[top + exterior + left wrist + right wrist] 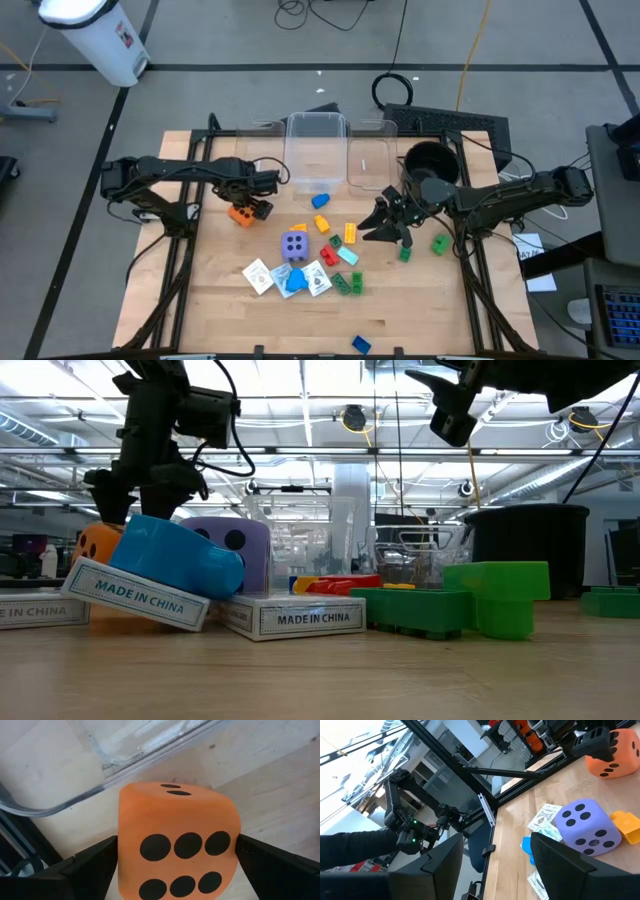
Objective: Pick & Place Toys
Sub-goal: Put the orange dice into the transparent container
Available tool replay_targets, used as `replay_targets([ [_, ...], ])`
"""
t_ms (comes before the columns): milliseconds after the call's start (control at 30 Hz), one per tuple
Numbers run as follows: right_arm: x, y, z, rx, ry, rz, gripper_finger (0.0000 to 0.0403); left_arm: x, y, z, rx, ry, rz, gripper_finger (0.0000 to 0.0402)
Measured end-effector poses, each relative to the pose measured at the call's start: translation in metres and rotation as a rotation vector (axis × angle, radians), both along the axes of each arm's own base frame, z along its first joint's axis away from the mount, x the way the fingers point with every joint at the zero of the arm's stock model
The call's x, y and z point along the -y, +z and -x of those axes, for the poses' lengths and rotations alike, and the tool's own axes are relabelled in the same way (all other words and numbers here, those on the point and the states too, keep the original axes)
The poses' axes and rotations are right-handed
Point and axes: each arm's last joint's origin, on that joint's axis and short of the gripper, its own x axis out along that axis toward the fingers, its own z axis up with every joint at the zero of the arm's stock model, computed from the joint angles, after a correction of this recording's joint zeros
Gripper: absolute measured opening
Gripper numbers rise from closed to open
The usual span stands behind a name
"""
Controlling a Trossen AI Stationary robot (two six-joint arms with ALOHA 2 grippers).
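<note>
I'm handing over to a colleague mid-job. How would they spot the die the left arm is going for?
Start at the clear bins along the table's far edge. Just in front of their left end, the left gripper straddles the orange die with open fingers. It is foam with black dots; the only other die, the purple die, sits mid-table among cards.

The clear bins (pixel 318 150) stand in a row at the table's (pixel 220 320) rear edge, with the pot (pixel 430 162) to their right. The left gripper (pixel 256 196) is over a die (pixel 243 212) near the left edge, its fingers (pixel 90 870) on either side of it. A second die (pixel 295 246) sits at the centre, cards (pixel 259 275) before it and bricks (pixel 345 260) scattered to its right. The right gripper (pixel 385 225) hangs beyond those bricks, apparently holding nothing. One brick (pixel 361 344) lies alone at the front edge.
</note>
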Motion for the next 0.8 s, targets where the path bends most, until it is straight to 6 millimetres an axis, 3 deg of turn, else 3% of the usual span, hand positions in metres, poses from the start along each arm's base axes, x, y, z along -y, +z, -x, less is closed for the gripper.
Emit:
replay_targets([
  [300, 0.0000, 0.0001, 0.0000, 0.002, 0.000, 0.000, 0.0226, 0.0000, 0.0001, 0.0002, -0.003, 0.005, -0.002, 0.0278],
  [800, 0.0000, 0.0001, 0.0000, -0.001, 0.000, -0.006, 0.0226, 0.0010, 0.0017, 0.0018, -0.003, 0.003, 0.025, 0.0274],
])
